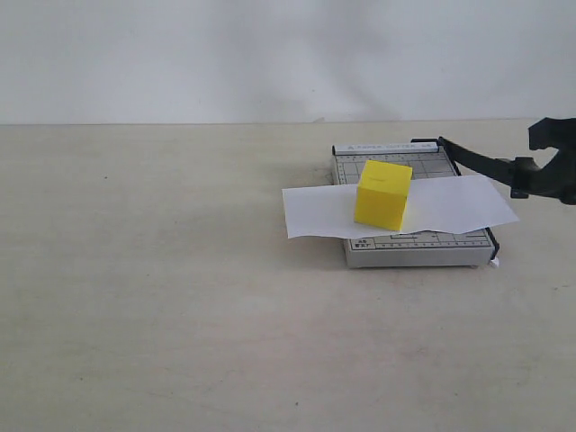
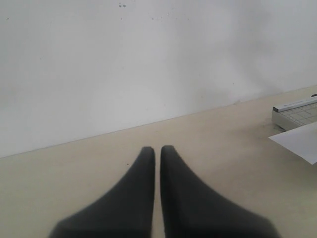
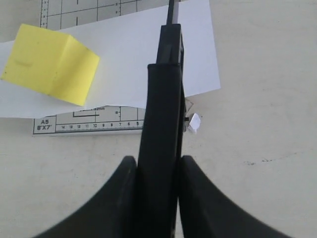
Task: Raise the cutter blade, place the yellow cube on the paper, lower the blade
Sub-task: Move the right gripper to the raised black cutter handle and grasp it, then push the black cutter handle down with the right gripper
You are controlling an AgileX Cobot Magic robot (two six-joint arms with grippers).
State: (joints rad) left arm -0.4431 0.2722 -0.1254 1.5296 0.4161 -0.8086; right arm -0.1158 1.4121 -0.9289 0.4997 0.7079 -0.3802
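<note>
Right gripper point(image 3: 156, 162): jaws are clamping the thick handle of the cutter blade point(image 1: 477, 162).
Cutter blade: is apparently standing raised off the cutter board point(image 1: 396, 160); the angle is hard to judge.
Yellow cube point(image 1: 383, 193): is sitting upright on the paper point(image 1: 454, 205).
Paper: is lying across the board, overhanging both sides.
Left gripper point(image 2: 154, 149): jaws are resting almost together, holding nothing, above the table point(image 1: 180, 297).

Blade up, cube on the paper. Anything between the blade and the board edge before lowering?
Only the paper: it overhangs the cutter board at its right edge, under the raised cutter blade held by the right end effector. The yellow cube sits inboard, apart from that edge, so it looks clear of the blade's path.
</note>
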